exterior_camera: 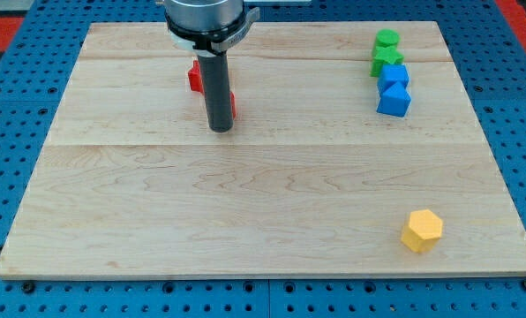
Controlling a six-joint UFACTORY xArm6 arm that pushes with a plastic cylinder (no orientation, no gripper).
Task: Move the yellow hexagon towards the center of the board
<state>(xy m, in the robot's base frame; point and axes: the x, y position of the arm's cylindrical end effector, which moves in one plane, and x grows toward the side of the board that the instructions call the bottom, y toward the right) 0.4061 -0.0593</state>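
While the yellow hexagon block (421, 230) sits low at the view's right, close to the bottom edge of the pale wooden board (263, 203) and not far from its right edge, I see a wide stretch of bare wood running from it up and leftward across the middle. Nothing stands between the hexagon and the board's centre.

Up at the view's top right, four blocks form a tight column near the right edge: a green block (386, 39) of rounded shape at the top, a green star-like block (386, 60) just below it, then a blue block (393, 77) and a blue cube (394, 101), each touching or nearly touching the next. Their exact shapes are hard to make out, apart from the cube.

At the upper left of centre, a red block (195, 76) peeks out on the rod's left side and another red block (233, 103) shows just at its right; both are partly hidden by the rod, so I cannot tell their shapes.

The board is made of light planks with visible seams, resting on a blue perforated table (16, 53).

I have no claw here, only the dark rod, holding nothing. My tip (220, 129) rests on the wood just below the red blocks, well apart from the yellow hexagon
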